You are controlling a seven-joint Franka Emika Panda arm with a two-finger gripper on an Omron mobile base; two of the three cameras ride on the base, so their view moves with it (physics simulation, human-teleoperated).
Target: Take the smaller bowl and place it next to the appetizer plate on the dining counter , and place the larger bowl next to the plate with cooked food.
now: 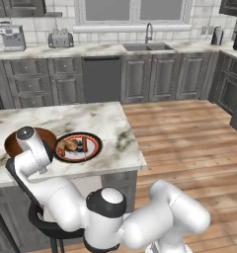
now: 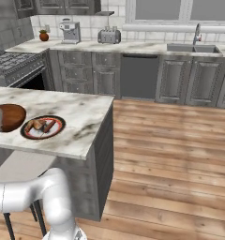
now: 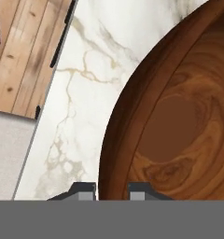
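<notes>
Item: the larger bowl, right half of hand view; in left base view it sat at left centre, touching the plate with cooked food on the dining counter. Gripper stood nearly closed, pinching its rim. You needed to release gently, then lift straight off.
</notes>
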